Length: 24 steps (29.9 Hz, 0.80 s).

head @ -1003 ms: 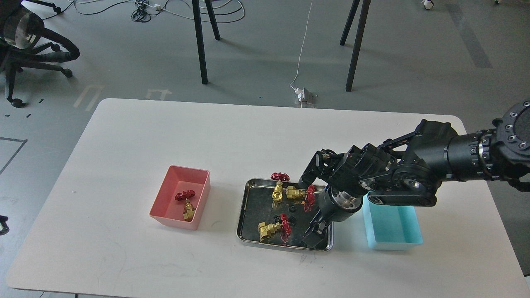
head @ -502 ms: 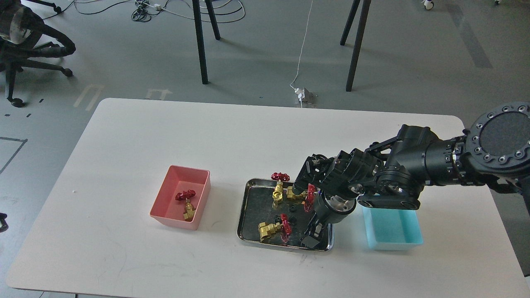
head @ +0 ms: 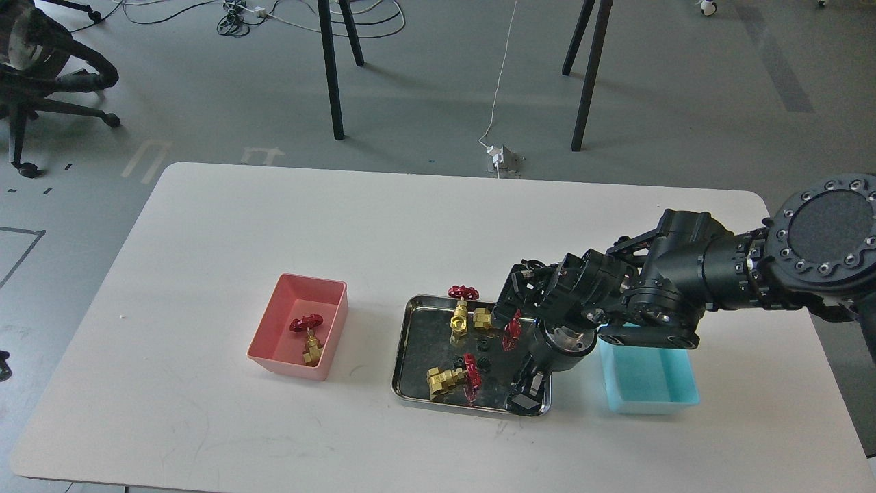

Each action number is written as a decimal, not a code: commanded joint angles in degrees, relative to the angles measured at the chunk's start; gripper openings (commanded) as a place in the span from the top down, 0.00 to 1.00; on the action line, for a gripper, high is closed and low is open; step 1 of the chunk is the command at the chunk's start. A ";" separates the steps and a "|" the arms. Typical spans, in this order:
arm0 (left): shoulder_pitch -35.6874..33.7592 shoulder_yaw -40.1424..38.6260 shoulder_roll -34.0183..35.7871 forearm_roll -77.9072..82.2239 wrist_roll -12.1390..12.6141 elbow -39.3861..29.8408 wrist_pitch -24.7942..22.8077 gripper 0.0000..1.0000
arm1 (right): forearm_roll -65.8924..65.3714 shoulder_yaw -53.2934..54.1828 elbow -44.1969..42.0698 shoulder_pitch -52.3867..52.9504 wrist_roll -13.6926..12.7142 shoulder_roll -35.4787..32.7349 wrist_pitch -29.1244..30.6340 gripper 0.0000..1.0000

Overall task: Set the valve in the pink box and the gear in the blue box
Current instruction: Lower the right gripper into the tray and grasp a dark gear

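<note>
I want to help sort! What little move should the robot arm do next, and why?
Probably ease the right gripper toward a black gear in the steel tray. The blue box looks empty, while the pink box already holds a valve. The gripper is partly open.

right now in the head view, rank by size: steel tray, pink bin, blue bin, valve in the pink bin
1. Shiny steel tray, largest.
2. Salmon-pink plastic bin and cyan-blue plastic bin: alike; blue partly hidden by the arm.
3. Brass valve with red handwheel, smallest.
</note>
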 commanded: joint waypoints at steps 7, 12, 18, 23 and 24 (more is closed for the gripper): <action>-0.10 0.01 0.16 0.00 -0.02 -0.02 0.00 0.01 | -0.01 -0.01 -1.27 -0.47 -0.18 0.00 -0.08 0.45; -0.10 0.01 0.16 0.00 -0.02 -0.02 0.00 0.01 | 0.00 -0.01 -1.27 -0.29 -0.18 0.00 -0.08 0.50; -0.10 0.01 0.16 0.00 -0.11 0.07 0.00 0.01 | 0.00 0.08 -1.36 -0.38 -0.27 0.00 -0.08 0.58; -0.10 0.01 0.16 0.00 -0.37 0.86 -0.09 0.01 | 0.08 0.08 -1.63 -0.38 -0.27 0.00 -0.08 0.64; -0.10 0.01 0.16 0.00 -0.37 0.94 -0.09 0.01 | 0.08 0.17 -1.63 -0.47 -0.27 0.00 -0.08 0.65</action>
